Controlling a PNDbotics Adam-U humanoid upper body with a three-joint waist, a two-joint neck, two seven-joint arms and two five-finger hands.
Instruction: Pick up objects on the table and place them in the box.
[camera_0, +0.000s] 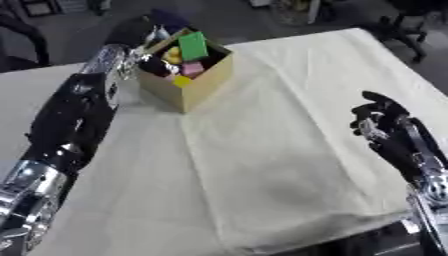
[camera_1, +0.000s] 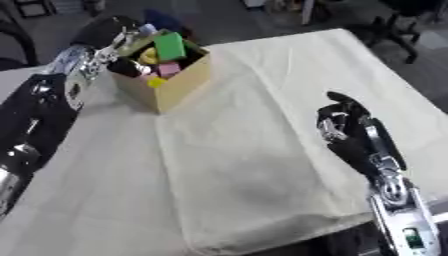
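Note:
A cardboard box (camera_0: 203, 82) stands at the far left of the table. Inside it lie a green block (camera_0: 192, 46), a yellow piece (camera_0: 172, 54), a pink piece (camera_0: 192, 68) and a small yellow bit (camera_0: 182, 81). My left arm stretches up the left side, and my left hand (camera_0: 144, 47) is at the box's far left rim, partly over the opening. A dark shape (camera_0: 156, 66) inside the box may be part of that hand. My right hand (camera_1: 341, 122) hovers open over the right side of the table, fingers forward, holding nothing.
A cream cloth (camera_0: 280, 150) covers the table, with a fold line running down from the box. A blue thing (camera_0: 169, 20) shows just behind the box. The table's front edge (camera_0: 306, 242) is near, and chairs stand on the floor beyond.

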